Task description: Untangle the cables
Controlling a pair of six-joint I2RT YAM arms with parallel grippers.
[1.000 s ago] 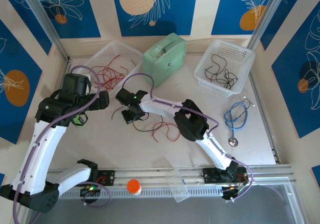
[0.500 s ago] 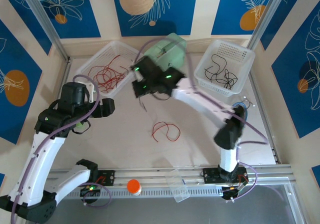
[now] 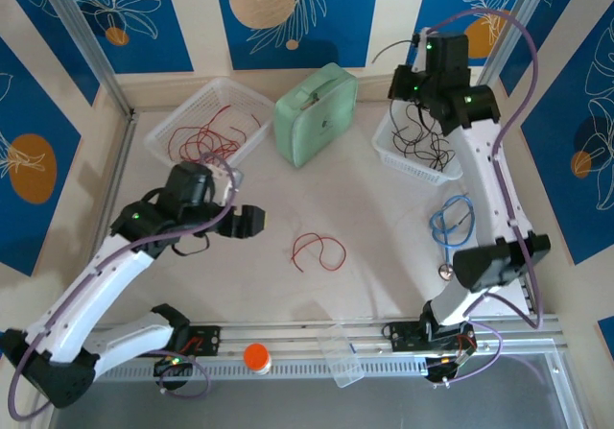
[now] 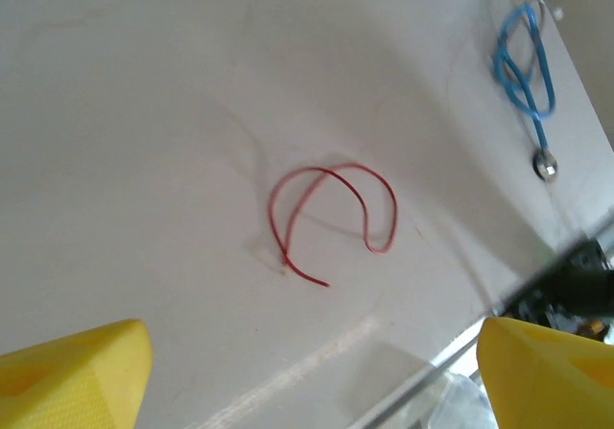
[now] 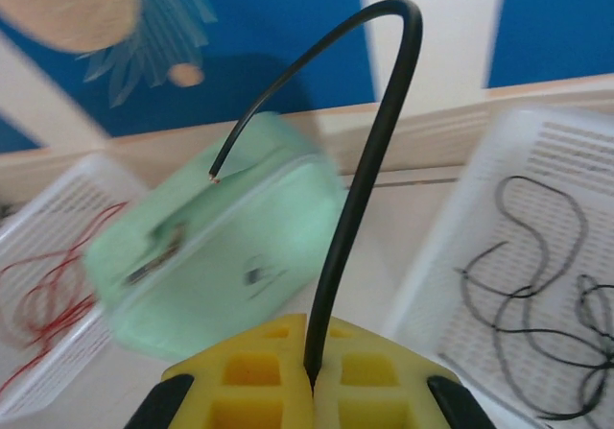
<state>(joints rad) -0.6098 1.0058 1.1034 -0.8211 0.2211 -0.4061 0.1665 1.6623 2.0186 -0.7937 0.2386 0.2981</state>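
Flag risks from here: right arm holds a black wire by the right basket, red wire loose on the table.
1. The right gripper has its jaws pinched on a thin black cable; it could slip out, or drape over the white basket rim on release.
2. Dropped in, it may snag the black cables already inside.
3. The red cable lies flat and crosses itself; the open left gripper could miss it or scrape the table.

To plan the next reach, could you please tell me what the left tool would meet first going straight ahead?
Most likely the loose red cable on the table, centred ahead of the left tool; depth is uncertain.
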